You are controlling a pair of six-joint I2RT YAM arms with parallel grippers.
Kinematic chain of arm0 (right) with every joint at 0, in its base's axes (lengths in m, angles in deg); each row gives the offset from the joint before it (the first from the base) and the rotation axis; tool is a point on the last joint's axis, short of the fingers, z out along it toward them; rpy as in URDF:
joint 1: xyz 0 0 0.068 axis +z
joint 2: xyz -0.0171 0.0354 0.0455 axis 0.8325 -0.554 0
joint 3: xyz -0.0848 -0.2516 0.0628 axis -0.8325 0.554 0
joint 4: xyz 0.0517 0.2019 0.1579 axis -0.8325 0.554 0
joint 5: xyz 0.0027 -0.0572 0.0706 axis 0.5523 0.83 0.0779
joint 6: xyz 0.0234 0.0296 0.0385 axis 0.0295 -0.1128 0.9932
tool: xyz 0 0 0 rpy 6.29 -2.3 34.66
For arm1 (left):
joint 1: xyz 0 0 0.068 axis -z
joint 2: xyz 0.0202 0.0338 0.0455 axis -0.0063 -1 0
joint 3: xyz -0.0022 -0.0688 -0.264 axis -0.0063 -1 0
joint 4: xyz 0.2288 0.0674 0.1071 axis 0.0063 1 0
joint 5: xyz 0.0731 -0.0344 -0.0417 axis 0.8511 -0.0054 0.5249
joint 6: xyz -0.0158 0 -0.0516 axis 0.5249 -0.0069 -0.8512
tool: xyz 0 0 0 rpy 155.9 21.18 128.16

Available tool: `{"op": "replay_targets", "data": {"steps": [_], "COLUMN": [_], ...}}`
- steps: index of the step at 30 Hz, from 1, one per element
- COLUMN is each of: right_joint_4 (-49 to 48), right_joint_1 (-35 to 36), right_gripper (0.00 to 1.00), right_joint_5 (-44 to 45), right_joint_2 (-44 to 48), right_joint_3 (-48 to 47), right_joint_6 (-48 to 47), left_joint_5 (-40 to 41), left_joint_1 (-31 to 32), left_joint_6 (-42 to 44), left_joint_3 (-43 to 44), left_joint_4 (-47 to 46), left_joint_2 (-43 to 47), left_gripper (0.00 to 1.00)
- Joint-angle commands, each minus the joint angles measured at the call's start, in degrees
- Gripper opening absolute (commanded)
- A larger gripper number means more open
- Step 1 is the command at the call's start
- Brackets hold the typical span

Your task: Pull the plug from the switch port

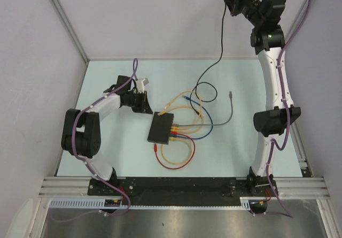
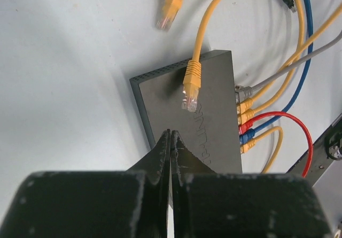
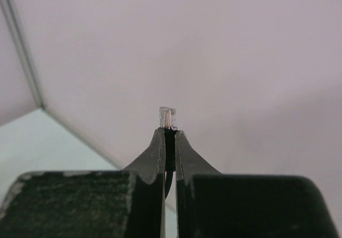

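The flat black switch (image 1: 161, 128) lies mid-table; in the left wrist view (image 2: 206, 131) it fills the centre. Grey, yellow, red, blue and yellow plugs (image 2: 244, 121) sit in the sockets along its right edge. A loose yellow plug (image 2: 191, 88) rests on its top. My left gripper (image 2: 171, 135) is shut and empty, its tips by the switch's far end; from above it (image 1: 141, 104) is just left of the switch's far corner. My right gripper (image 1: 234, 2) is raised high at the back right, shut on a clear plug (image 3: 168, 116) of the black cable (image 1: 222, 40), which hangs down to the table.
Loose cable ends lie around the switch: grey (image 1: 230, 94), blue (image 1: 184, 96), yellow (image 1: 160, 112) and red (image 1: 155, 148). The black cable loops on the table (image 1: 206, 92). Pale walls close in the left, back and right. A metal rail (image 1: 181, 185) runs along the near edge.
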Motion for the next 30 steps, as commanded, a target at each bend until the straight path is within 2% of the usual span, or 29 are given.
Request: {"op": "replay_targets", "data": {"steps": [1,4,5,9,11,15,17,20,22,29,30], "right_joint_4": [-16.72,-21.04,-20.43,-20.07,-21.56,-28.39,-31.92,-36.06,-39.66,-37.66,-36.78], "right_joint_1": [0.40,-1.70,-2.06,-1.01,-0.57,-0.04,-0.82,-2.67,-2.94,-4.96,-5.22], "right_gripper": [0.00,0.00,0.00,0.00,0.00,0.00,0.00,0.00,0.00,0.00,0.00], "right_joint_5": [11.75,17.64,18.09,16.59,20.87,31.16,37.30,42.93,44.46,43.85,43.41], "right_joint_2": [6.07,6.26,6.00,8.01,7.93,6.79,5.47,2.31,2.04,4.94,5.11], "right_joint_3": [2.17,1.58,0.61,3.67,2.10,-0.11,-1.33,-6.94,-7.14,3.74,8.37], "right_joint_6": [0.18,4.72,7.70,8.26,6.78,-2.18,-3.25,-5.18,-8.24,-11.95,-12.83], "left_joint_5": [-1.40,-1.40,-1.31,-1.22,-1.05,-0.78,-0.78,-0.61,-0.43,-0.52,-0.52], "left_joint_1": [0.00,0.00,0.00,0.00,0.00,0.00,0.00,0.00,0.00,0.09,0.09], "left_joint_6": [-1.11,-1.29,-1.29,-1.03,-0.85,-0.76,-0.85,-0.94,-0.85,-1.03,-1.03], "left_joint_3": [2.69,2.96,2.96,2.34,2.25,1.64,1.55,1.38,1.29,0.50,0.32], "left_joint_4": [-0.87,-0.52,-0.43,-0.52,-0.43,-0.69,-0.69,-0.43,-0.08,-0.25,-0.34], "left_joint_2": [-1.18,-1.53,-1.27,-0.57,-0.31,0.22,0.22,0.48,0.49,0.40,0.31], "left_gripper": [0.00,0.01,0.01,0.01,0.02,0.06,0.10,0.18,0.20,0.24,0.24]}}
